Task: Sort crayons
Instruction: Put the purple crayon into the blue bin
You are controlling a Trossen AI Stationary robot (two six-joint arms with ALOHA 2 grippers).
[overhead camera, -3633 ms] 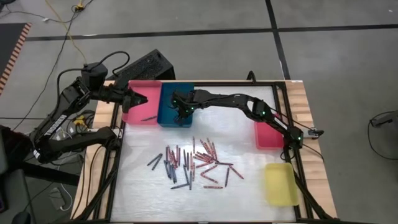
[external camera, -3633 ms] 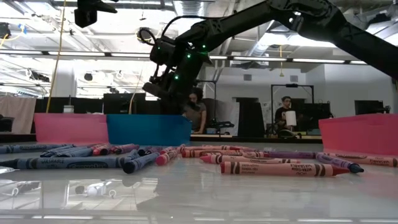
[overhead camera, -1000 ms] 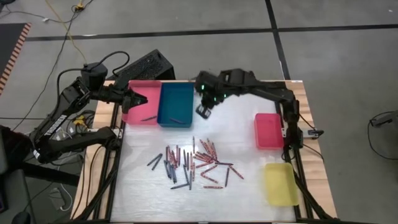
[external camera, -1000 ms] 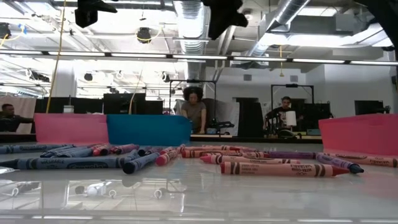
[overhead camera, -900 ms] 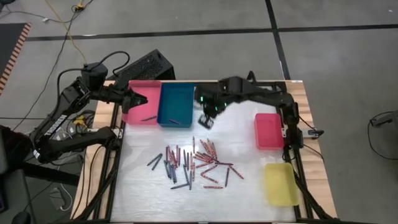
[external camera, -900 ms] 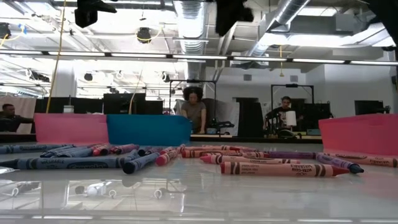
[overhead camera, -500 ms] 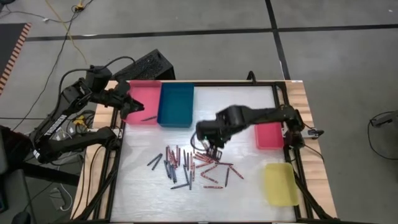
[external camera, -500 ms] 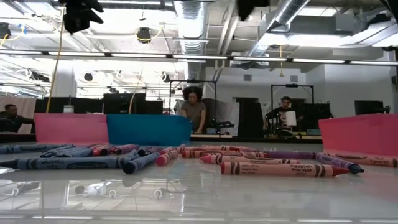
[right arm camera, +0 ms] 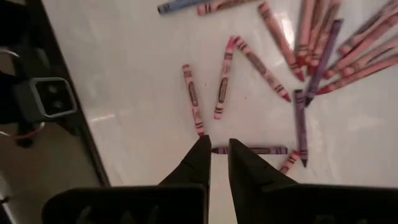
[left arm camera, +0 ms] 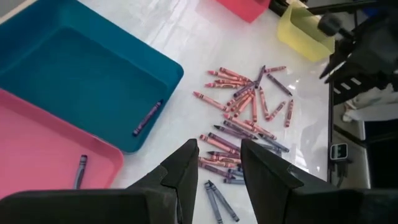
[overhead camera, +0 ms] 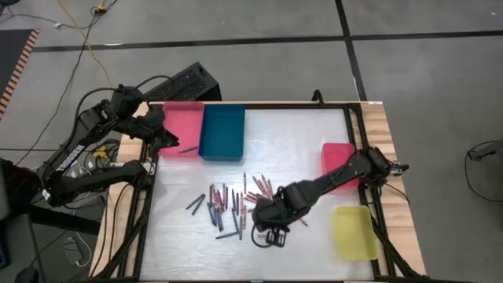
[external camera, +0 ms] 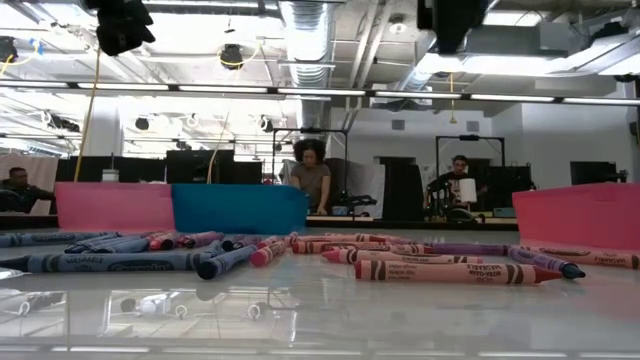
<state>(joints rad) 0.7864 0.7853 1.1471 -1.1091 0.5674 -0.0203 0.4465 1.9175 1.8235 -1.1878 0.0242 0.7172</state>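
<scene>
The crayons (overhead camera: 245,206) lie loose in a flat heap on the white table, mid-near; they show in the low view (external camera: 440,269) and the right wrist view (right arm camera: 258,62) too. One purple crayon (left arm camera: 147,117) lies in the blue tray (overhead camera: 222,134) and one dark crayon (left arm camera: 81,169) in the pink tray (overhead camera: 179,126). My right gripper (overhead camera: 271,233) hangs above the heap's near edge, narrowly open and empty (right arm camera: 219,155). My left gripper (overhead camera: 161,134) hovers at the pink tray's left side, open and empty (left arm camera: 217,163).
A red tray (overhead camera: 338,157) stands at the right edge, partly under my right arm. A yellow tray (overhead camera: 354,232) stands at the near right. The table's dark frame (right arm camera: 56,106) runs close by my right gripper. People show in the room behind (external camera: 312,180).
My right gripper has swung from beside the blue tray at the far side toward the table's near edge, across the crayon heap, and now hangs over its near rim. My left gripper has drawn back a little toward the table's left edge. The crayons have stayed in place.
</scene>
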